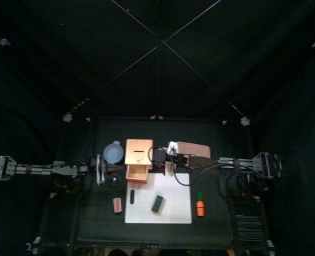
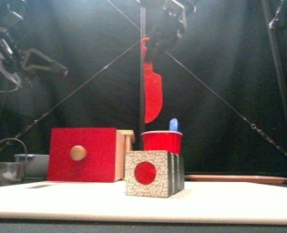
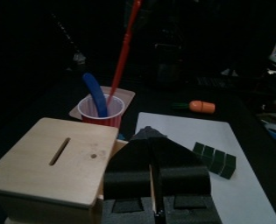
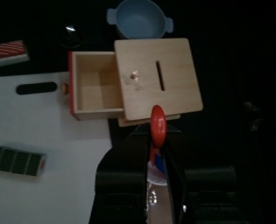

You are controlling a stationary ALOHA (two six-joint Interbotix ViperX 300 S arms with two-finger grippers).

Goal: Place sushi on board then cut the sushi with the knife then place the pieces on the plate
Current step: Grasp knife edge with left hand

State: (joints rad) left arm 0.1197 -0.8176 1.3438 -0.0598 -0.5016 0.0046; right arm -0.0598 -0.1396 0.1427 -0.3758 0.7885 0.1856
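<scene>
I see the sushi point(image 1: 160, 205) lying whole on the board point(image 1: 140, 188), which sits by the front edge of the desk point(image 1: 100, 230). From the front view its white end face with a red centre looks toward me. My right gripper point(image 4: 160, 144) reaches in from the right edge to the middle of the desk, and its jaws are clamped on the handle of the red knife point(image 2: 152, 86). The knife hangs blade down over the cup point(image 2: 161, 142), with its tip just above the rim. The blue knife point(image 2: 174, 124) stands in the cup. The box point(image 1: 141, 153) is behind the board with its drawer point(image 4: 93, 83) pulled out, and the cup stands just beside it. The bowl point(image 1: 110, 153) is on the box's left, toward the left edge. The tray point(image 1: 189, 150) lies on the box's right, partly under my right arm. An orange toy point(image 1: 197, 207) lies on the desk just off the board's right side, and a red toy point(image 1: 117, 204) just off its left side. My left gripper point(image 3: 155, 175) hovers to the left of the box, its jaws closed on nothing.
</scene>
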